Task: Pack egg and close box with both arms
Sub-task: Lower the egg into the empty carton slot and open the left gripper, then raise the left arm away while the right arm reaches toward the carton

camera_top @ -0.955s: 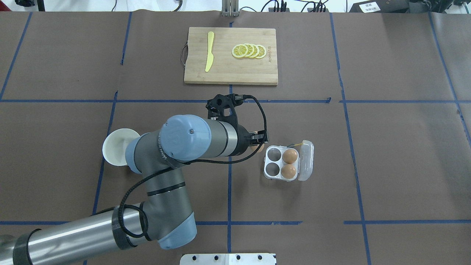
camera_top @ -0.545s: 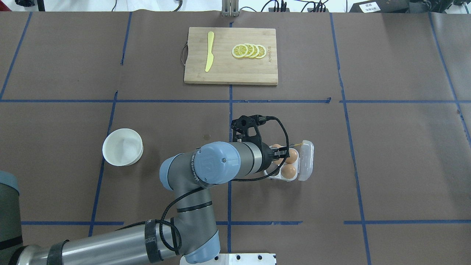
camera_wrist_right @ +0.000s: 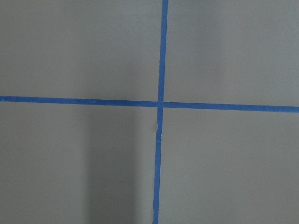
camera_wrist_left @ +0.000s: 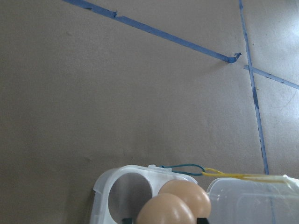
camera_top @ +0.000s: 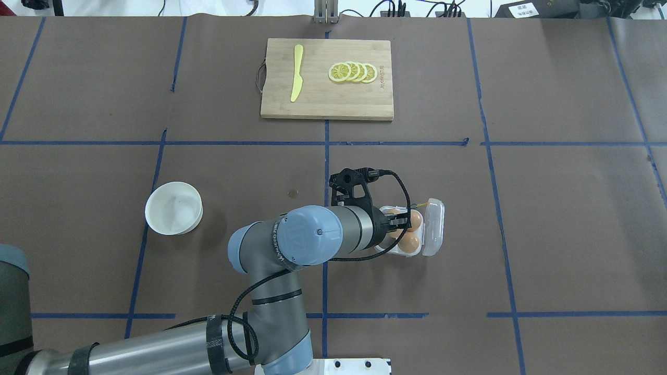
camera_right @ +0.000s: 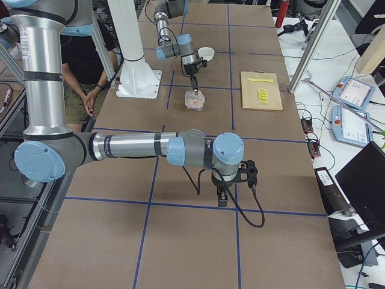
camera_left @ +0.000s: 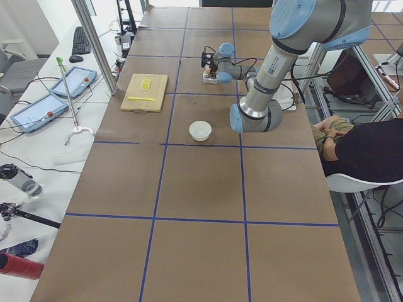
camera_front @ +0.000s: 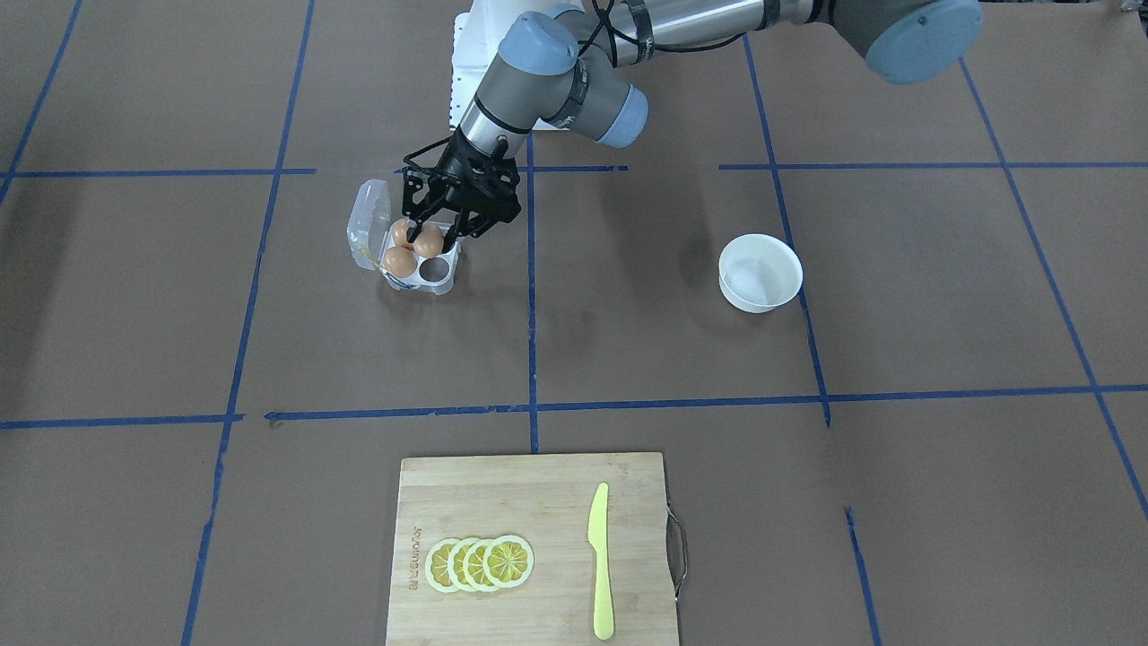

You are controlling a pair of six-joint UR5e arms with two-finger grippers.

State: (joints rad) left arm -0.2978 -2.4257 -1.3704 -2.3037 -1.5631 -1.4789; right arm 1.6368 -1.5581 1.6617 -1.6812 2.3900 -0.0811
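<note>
Egg (camera_wrist_left: 166, 211) number three is pinched in the left gripper (camera_front: 430, 239), hanging over the box (camera_wrist_left: 100, 200) on the side of its two empty cells. Which cell it lines up with I cannot tell, since the wrist hides that corner from above.

Reading the overhead view from the left, the white bowl (camera_top: 173, 207) stands well apart and plays no part in the danger. If the gripper lets go while the egg sits over the ridge between cells, it will likely tip, roll against a neighbour or crack. A harder squeeze on the way down could break the shell too.

Just beyond are the two packed eggs (camera_top: 414, 220), near enough for the gripper to knock. Further right the clear lid (camera_top: 434, 227) lies open, with a yellow string (camera_wrist_left: 238, 176) trailing along its far edge, which could snag or be trapped on closing. Nothing steadies the light box, so a sideways nudge may slide it.

The right gripper (camera_right: 221, 197) hangs far off; spread or closed, I cannot tell.
</note>
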